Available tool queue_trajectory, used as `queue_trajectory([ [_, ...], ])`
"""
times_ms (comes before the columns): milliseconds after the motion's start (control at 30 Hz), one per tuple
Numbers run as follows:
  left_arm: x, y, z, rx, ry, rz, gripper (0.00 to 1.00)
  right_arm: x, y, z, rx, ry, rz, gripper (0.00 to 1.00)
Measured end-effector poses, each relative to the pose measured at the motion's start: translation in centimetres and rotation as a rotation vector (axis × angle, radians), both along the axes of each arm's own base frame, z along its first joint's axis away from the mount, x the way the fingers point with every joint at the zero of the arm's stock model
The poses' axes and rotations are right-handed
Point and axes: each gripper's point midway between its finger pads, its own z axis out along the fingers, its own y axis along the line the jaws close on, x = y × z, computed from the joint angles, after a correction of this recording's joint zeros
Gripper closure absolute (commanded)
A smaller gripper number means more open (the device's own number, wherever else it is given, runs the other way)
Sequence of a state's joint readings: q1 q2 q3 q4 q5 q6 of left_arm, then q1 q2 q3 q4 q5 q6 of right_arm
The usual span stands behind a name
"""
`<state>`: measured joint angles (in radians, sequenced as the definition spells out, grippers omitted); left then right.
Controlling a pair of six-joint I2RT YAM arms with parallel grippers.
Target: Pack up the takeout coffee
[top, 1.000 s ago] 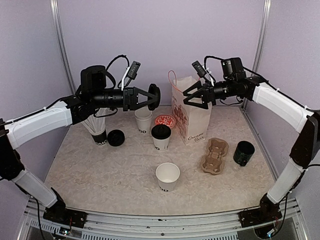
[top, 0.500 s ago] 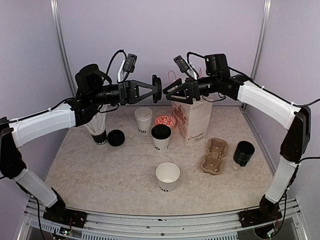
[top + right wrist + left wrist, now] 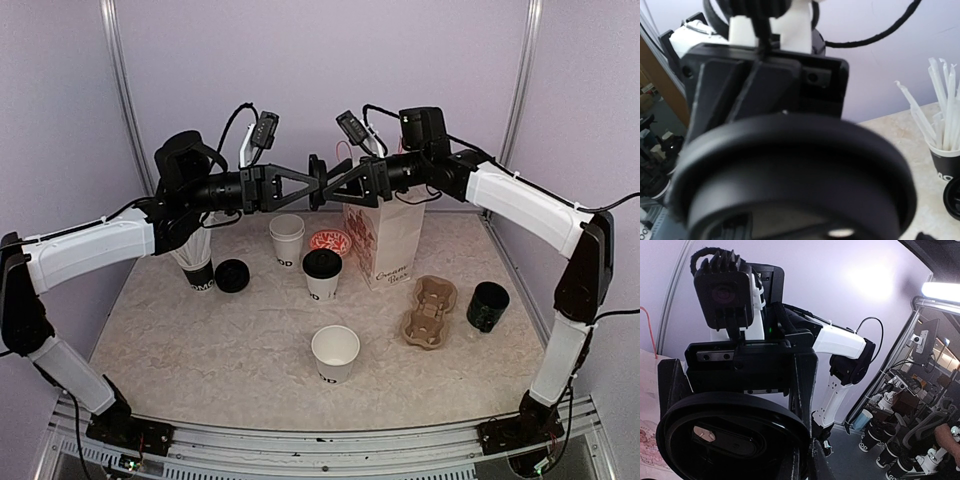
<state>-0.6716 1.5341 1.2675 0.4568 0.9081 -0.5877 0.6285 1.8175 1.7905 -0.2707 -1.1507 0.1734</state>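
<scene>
My left gripper (image 3: 312,183) is raised high over the table's back and shut on the rim of a round black lid (image 3: 317,181), which stands on edge. That lid (image 3: 725,437) fills the lower left of the left wrist view. My right gripper (image 3: 338,184) faces it from the right, open, with its spread fingers on either side of the lid (image 3: 790,175). I cannot tell whether they touch it. On the table stand a white cup with a black lid (image 3: 322,273), an open white cup (image 3: 335,352) nearer the front, and another open cup (image 3: 286,240) behind.
A printed paper bag (image 3: 385,238) stands at the back right, below my right gripper. A brown cup carrier (image 3: 430,312) and a black pot (image 3: 487,306) lie to the right. A cup of white straws (image 3: 197,262) and a loose black lid (image 3: 232,275) sit at the left.
My right gripper has swung left from above the bag and opened a little wider, until its fingers flank the lid. My left gripper has raised the lid slightly.
</scene>
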Motion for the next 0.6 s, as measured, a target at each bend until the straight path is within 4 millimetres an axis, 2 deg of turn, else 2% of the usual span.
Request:
queue_trajectory([
  [267, -0.22, -0.16, -0.06, 0.001, 0.001, -0.007, 0.95, 0.09, 0.28, -0.12, 0.004, 0.028, 0.011, 0.10],
  [500, -0.23, -0.21, -0.11, 0.002, 0.001, -0.008, 0.95, -0.02, 0.29, 0.10, 0.008, 0.041, 0.017, 0.07],
  [600, -0.27, -0.23, -0.12, 0.002, 0.000, -0.010, 0.95, 0.04, 0.29, 0.10, 0.008, 0.040, 0.014, 0.11],
])
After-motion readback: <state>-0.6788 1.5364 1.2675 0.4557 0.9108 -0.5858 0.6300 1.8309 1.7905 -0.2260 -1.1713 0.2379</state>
